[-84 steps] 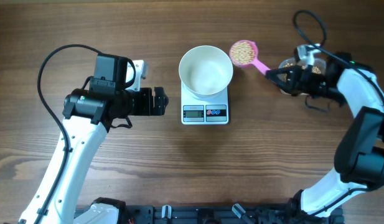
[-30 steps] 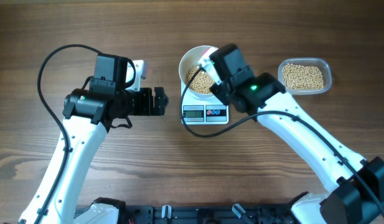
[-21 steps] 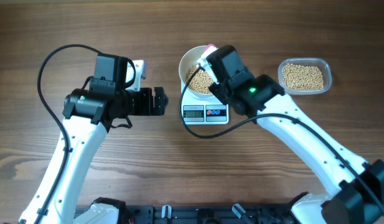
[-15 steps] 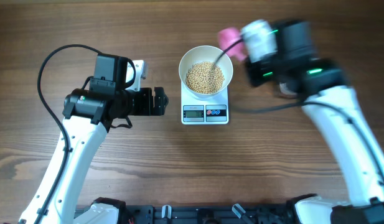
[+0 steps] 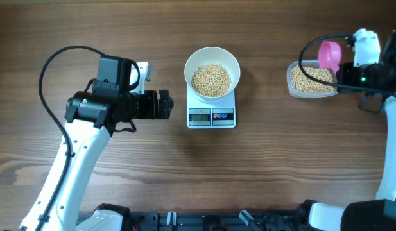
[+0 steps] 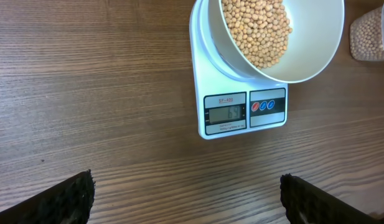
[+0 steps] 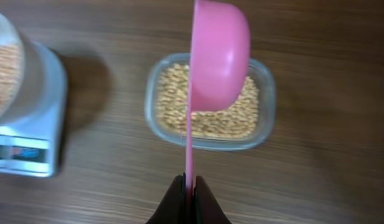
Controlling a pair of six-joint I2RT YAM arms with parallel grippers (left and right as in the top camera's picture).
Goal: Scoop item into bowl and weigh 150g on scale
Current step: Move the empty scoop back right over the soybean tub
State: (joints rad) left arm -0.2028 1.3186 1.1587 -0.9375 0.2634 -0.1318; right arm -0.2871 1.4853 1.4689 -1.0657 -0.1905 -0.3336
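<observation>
The white bowl (image 5: 212,72) stands on the scale (image 5: 211,117) and holds a heap of pale-tan beans (image 5: 211,79). From the left wrist view the bowl (image 6: 310,50), its beans (image 6: 257,28) and the scale (image 6: 241,115) lie ahead. My left gripper (image 5: 167,104) hangs open left of the scale, with nothing between its fingers (image 6: 73,199). My right gripper (image 7: 188,186) is shut on the thin handle of a pink scoop (image 7: 218,56). The scoop (image 5: 330,54) hovers on edge over a clear tub (image 7: 210,106) of beans at the far right.
The clear tub (image 5: 313,80) sits on the wooden table to the right of the scale. A black cable loops above it near the right arm (image 5: 377,70). Another cable arcs over the left arm (image 5: 88,109).
My right arm has swung away from the bowl to the far right, carrying the pink scoop to above the tub. The left arm has not moved.
</observation>
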